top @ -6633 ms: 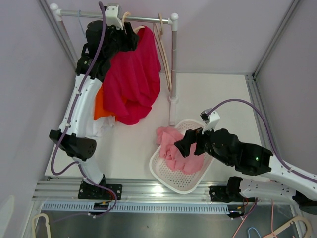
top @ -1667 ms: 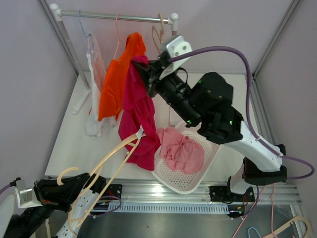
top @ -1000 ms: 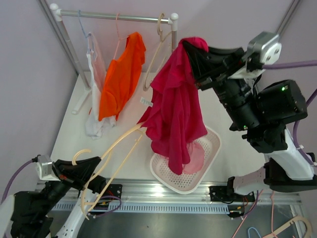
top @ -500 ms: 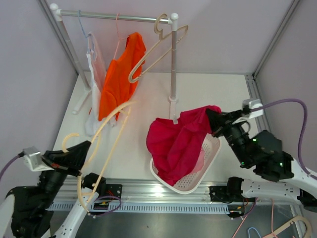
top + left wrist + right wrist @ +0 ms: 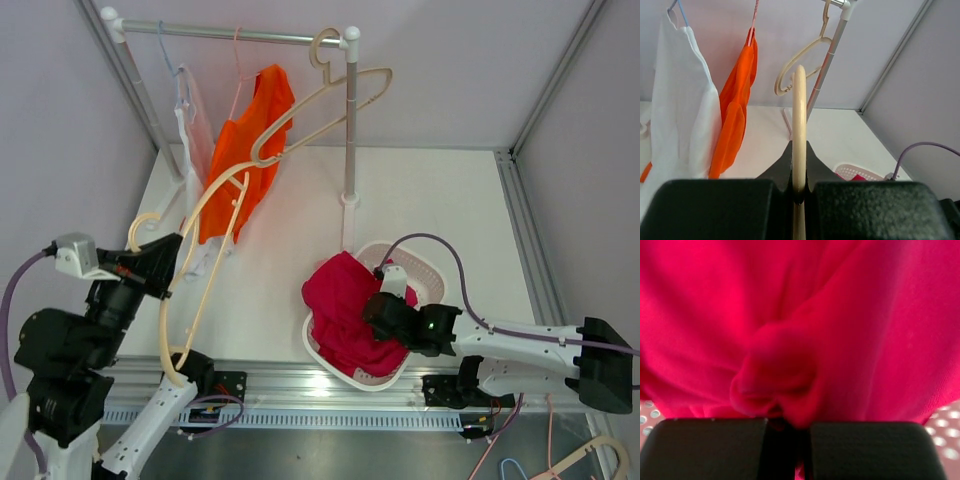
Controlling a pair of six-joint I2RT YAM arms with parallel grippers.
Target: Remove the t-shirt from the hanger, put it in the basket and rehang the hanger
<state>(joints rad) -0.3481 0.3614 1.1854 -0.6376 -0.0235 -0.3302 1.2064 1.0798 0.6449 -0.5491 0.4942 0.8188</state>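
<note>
The crimson t-shirt (image 5: 340, 305) lies bunched in the white basket (image 5: 425, 278) at the front of the table. My right gripper (image 5: 386, 316) is low over the basket and shut on a fold of the t-shirt (image 5: 800, 315), which fills the right wrist view. The bare cream hanger (image 5: 212, 215) is off the rack and has no cloth on it. At the front left, my left gripper (image 5: 165, 268) is shut on the hanger's thin bar (image 5: 799, 115), holding it raised and tilted. The left gripper's (image 5: 799, 167) jaws pinch that bar from both sides.
A clothes rack (image 5: 230, 34) stands at the back. An orange garment (image 5: 240, 150), a white garment (image 5: 190, 110) and another empty cream hanger (image 5: 330, 95) hang from it. The rack's right post (image 5: 349, 150) rises just behind the basket. Purple walls close in both sides.
The right arm has swung down from high above the table and lowered the t-shirt into the basket. The left arm has moved the bare hanger over to the left.
</note>
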